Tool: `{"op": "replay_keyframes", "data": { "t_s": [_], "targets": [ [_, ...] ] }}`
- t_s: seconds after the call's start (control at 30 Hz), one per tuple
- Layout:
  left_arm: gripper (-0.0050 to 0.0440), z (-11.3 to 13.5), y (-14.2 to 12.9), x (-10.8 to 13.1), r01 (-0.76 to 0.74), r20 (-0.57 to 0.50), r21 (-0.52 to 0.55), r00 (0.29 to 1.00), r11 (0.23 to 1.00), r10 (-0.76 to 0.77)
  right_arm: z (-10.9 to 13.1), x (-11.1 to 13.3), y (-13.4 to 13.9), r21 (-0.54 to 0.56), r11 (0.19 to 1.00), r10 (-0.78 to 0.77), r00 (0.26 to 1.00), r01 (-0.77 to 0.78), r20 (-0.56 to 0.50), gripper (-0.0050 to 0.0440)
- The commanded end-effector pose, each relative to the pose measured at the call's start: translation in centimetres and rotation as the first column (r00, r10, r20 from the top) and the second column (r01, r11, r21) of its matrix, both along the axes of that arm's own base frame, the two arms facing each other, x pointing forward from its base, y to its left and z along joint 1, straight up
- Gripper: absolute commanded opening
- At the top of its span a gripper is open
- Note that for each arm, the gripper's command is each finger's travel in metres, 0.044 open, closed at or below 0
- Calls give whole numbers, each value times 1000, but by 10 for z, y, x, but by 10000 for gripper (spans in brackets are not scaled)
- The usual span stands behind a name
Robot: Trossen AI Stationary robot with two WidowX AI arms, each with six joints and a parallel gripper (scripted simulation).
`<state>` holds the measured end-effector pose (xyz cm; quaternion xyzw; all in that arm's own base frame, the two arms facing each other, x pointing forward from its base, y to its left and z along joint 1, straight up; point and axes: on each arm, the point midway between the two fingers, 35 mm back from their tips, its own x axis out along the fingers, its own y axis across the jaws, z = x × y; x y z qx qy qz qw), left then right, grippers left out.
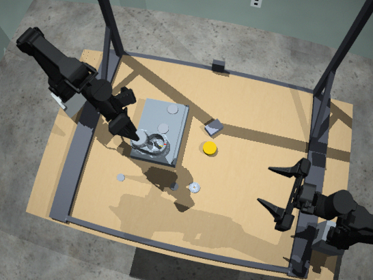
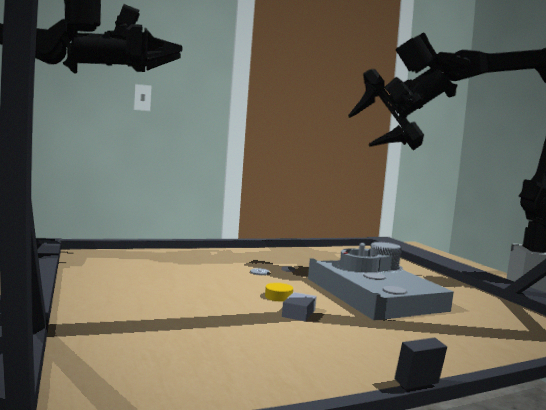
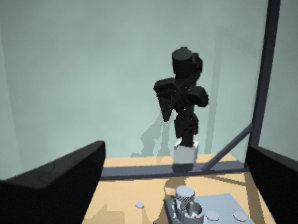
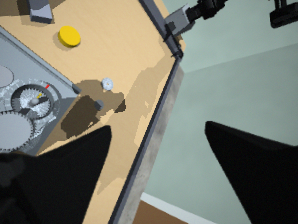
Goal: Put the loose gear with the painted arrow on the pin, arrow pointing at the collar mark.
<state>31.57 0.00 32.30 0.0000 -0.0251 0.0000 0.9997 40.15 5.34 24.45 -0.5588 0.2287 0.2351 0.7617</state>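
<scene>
The grey fixture plate [image 1: 160, 133] holds two gears. The gear with the yellow arrow [image 4: 35, 96] sits around the pin, and its arrow points toward the red mark [image 4: 47, 86] on the collar. A second gear meshes beside it. My right gripper [image 2: 361, 130] is open and empty, high above the fixture. In the top view the right gripper [image 1: 131, 133] overlaps the fixture's near corner. My left gripper [image 1: 264, 184] is open and empty, raised near the opposite side rail. It also shows in the exterior view [image 2: 177, 50], far above the table.
A yellow disc [image 1: 210, 148] and a grey block [image 1: 214, 127] lie beside the fixture. A washer [image 1: 194, 187], a small dark piece [image 1: 174, 186] and a small grey disc [image 1: 120, 177] lie in front. A dark block [image 1: 218, 65] stands at the back rail. Frame posts rise at the corners.
</scene>
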Motion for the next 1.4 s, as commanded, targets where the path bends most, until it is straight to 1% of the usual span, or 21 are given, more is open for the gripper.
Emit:
{"op": "replay_keyframes", "data": {
  "t_s": [0.0,0.03,0.2,0.37,0.53,0.6,0.77,0.83,0.97,1.03,1.1,1.2,1.23,1.27,1.37],
  "targets": [
    [400,8,0,-2,0,21,0,1000,1000,0,21,-8,-7,117,990,-87,993,78,81,369],
    [400,8,0,-2,0,21,0,1000,1000,0,21,-8,-7,117,990,-87,993,78,81,369],
    [400,8,0,-2,0,20,0,1000,1000,0,37,-19,-17,310,936,-224,963,169,151,369],
    [400,8,0,-2,0,20,0,1000,1000,0,51,-32,-26,512,832,-352,917,214,188,369],
    [400,8,0,-2,0,20,0,1000,1000,0,64,-47,-35,690,693,-457,867,208,198,369],
    [400,8,0,-2,0,20,0,1000,1000,0,64,-47,-35,690,693,-457,867,208,198,369],
    [400,8,0,-2,0,20,0,1000,1000,0,76,-65,-43,834,530,-539,820,153,192,369],
    [400,8,0,-2,0,20,0,1000,1000,0,80,-72,-47,884,452,-567,804,122,179,369],
    [400,8,0,-2,0,19,0,1000,1000,0,87,-88,-52,953,299,-606,780,42,156,369],
    [400,7,0,-2,0,19,0,1000,1000,0,92,-92,-53,969,248,-613,776,10,149,369],
    [400,7,0,-2,0,19,0,1000,1000,0,93,-93,-54,973,232,-616,774,1,146,369],
    [400,7,0,-2,0,19,0,1000,1000,0,93,-93,-54,972,234,-615,774,1,148,369],
    [400,7,0,-2,0,19,0,1000,1000,0,94,-91,-53,968,249,-612,776,6,152,369],
    [400,7,0,-1,0,19,0,1000,1000,0,89,-88,-53,962,271,-610,779,30,148,369],
    [400,7,0,-1,0,19,0,1000,1000,0,85,-88,-53,960,276,-612,778,41,143,369]
  ]
}}
